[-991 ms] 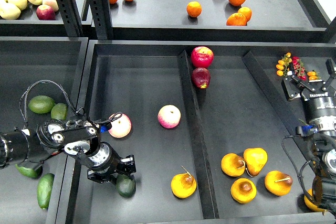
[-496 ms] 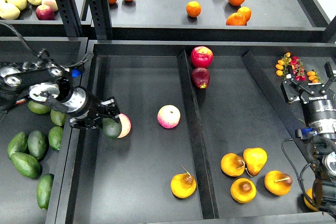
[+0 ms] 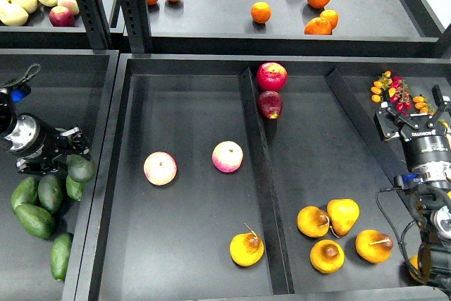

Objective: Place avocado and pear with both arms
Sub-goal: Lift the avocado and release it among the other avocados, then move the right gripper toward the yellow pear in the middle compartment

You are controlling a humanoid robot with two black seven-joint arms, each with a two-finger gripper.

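The left pincer [image 3: 72,154] is clamped on the very dark green, smooth teardrop avocado [image 3: 81,168], which sits at the tips of its black fingers over the left-hand black tray [image 3: 106,89], right at the heap of lighter green avocados [image 3: 39,199] lying there. From where I stand I cannot tell whether the dark fruit already rests on the heap or hangs a touch above it.

The right pincer [image 3: 411,114] stands at the far right with its two fingers spread apart and nothing between them, near the little bunch of red and orange berries [image 3: 396,89].

The yellow-orange rounded pear with the brownish patch and thin curved stem [image 3: 246,248] lies alone in the middle tray compartment [image 3: 190,273], near its front and close to the black divider rail [image 3: 264,195]. On the other side of that rail five more yellow pears [image 3: 342,230] sit in a cluster.

By my reckoning the avocado half is nearly done: the fruit has been brought to its own kind and wants letting go, after lowering if it still hangs above them. The pear half looks untouched; the right arm is well apart from that pear and would have to come down and across the rail to fetch it, then carry it to the cluster. Two pink-yellow round apples [image 3: 194,162] and two dark red apples [image 3: 270,89] play no part.
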